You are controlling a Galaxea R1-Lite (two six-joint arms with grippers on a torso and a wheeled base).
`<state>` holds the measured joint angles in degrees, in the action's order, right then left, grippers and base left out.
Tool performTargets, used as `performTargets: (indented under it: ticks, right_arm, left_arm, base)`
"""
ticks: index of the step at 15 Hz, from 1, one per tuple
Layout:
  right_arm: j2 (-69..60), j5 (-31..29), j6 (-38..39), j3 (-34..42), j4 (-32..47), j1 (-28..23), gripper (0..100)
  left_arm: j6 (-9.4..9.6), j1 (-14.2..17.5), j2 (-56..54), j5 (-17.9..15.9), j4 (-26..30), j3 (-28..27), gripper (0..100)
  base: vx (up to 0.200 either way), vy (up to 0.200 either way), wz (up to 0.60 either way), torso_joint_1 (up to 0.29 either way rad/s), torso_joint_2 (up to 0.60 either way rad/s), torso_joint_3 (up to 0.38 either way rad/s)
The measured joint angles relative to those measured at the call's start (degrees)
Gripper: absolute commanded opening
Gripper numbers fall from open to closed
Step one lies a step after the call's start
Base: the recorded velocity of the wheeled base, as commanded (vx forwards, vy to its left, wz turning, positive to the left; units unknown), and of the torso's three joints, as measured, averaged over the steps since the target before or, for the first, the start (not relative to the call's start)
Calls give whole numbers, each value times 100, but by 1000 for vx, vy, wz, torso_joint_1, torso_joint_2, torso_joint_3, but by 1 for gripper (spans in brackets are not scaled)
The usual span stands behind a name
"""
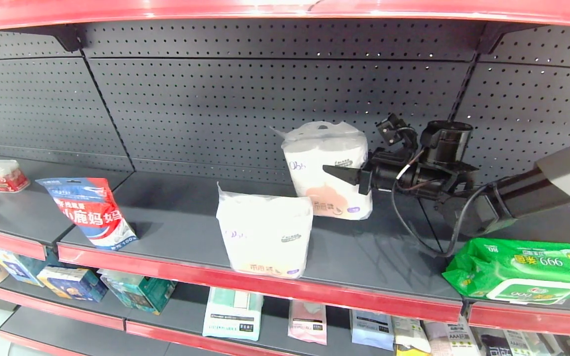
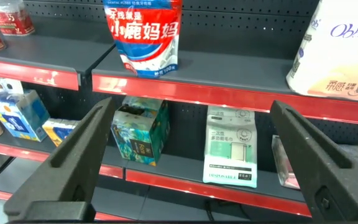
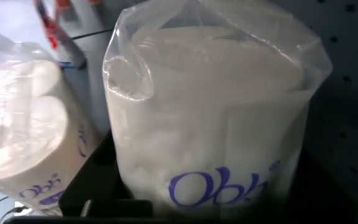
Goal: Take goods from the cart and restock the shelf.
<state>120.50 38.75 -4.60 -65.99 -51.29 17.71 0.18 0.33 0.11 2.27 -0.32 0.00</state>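
One white toilet paper pack stands on the dark shelf, and another is held over it. The rear pack is held up near the pegboard back wall, and my right gripper comes at it from the right, shut on it with one black finger across its front. In the right wrist view this pack sits between the dark fingers, with the front pack beside it. The front pack stands free near the shelf's red edge. My left gripper is open and holds nothing, below shelf level and facing the lower shelves.
A blue and red pouch leans at the shelf's left end. A green wipes pack lies at the right front. Small red-labelled tubs sit on the neighbouring shelf to the left. Boxes and packets, such as a teal box, line the lower shelves.
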Motion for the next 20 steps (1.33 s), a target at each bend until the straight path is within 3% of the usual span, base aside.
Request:
performTargets:
  ticks: [7, 14, 20]
  right_arm:
    - [444, 137, 233, -427, 7, 39, 0]
    - [933, 167, 684, -1115, 9, 494, 0]
    - [1296, 318, 691, -1196, 5, 579, 0]
  left_arm:
    - [0, 0, 0, 0, 0, 0, 100]
    - [0, 2, 0, 0, -1, 0, 100]
    - [0, -2, 0, 0, -1, 0, 100]
  base:
    - [0, 0, 0, 0, 0, 0]
    - [0, 0, 0, 0, 0, 0]
    - [0, 0, 0, 0, 0, 0]
